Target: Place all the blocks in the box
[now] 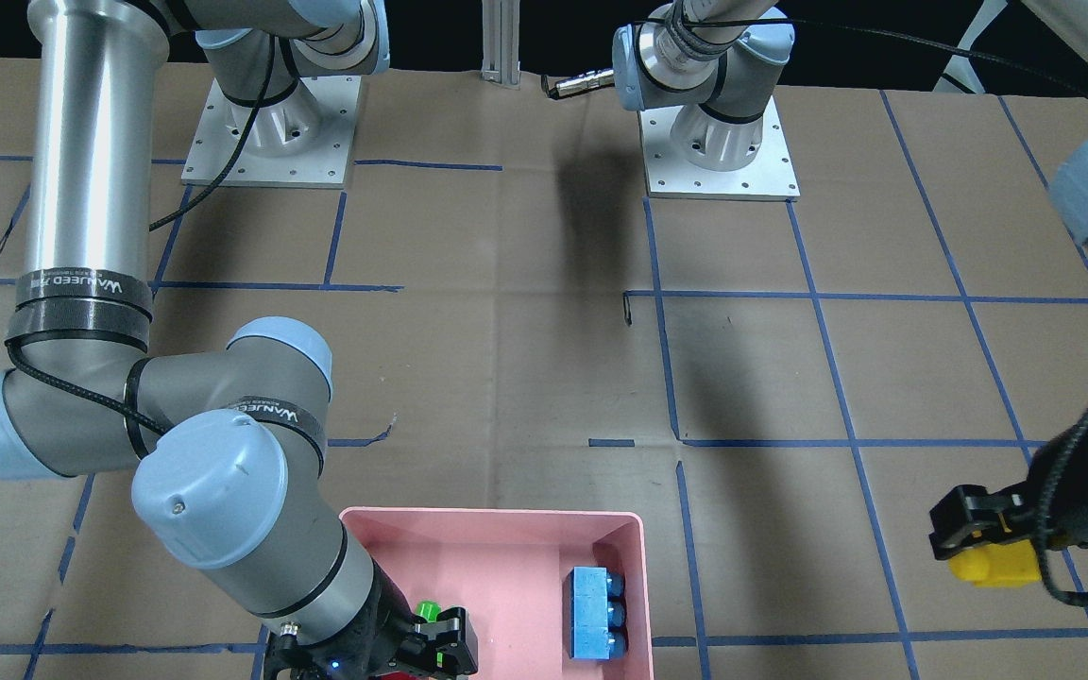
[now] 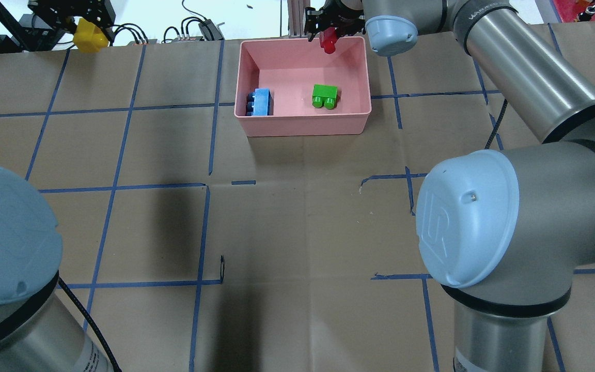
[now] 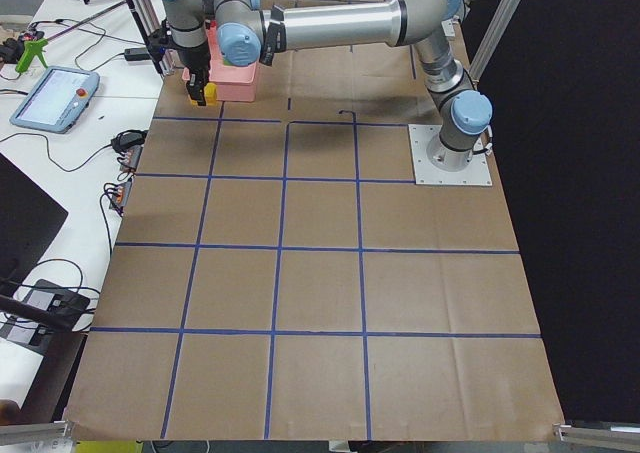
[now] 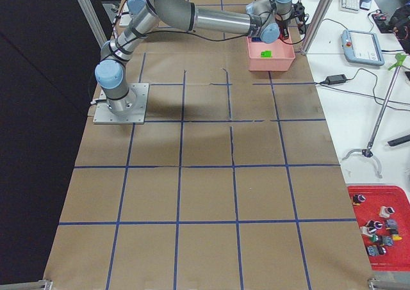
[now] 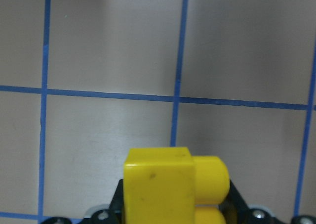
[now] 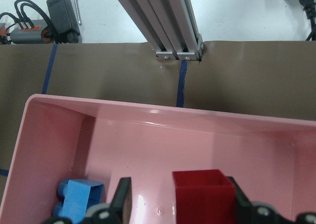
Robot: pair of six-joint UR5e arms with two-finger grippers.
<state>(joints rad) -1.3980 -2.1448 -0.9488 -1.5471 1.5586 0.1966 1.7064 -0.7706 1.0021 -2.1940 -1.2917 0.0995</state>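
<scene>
The pink box [image 2: 302, 126] stands at the table's far edge, also seen in the front view [image 1: 487, 518]. The blue block [image 2: 260, 102] and green block [image 2: 325, 96] lie inside it. My right gripper [image 2: 327, 28] hangs over the box's far rim. In the right wrist view the red block [image 6: 203, 194] sits between its jaws, against one finger, with a clear gap to the other finger [image 6: 123, 194], so it is open. My left gripper [image 2: 90, 28] is shut on the yellow block [image 2: 90, 40] above the far left of the table, well away from the box.
An aluminium post [image 2: 295, 15] rises just behind the box. Cables and power units [image 2: 199, 26] lie on the white bench beyond the table's far edge. Blue tape lines grid the brown table. The right arm's elbow [image 2: 465, 217] bulks over the near right.
</scene>
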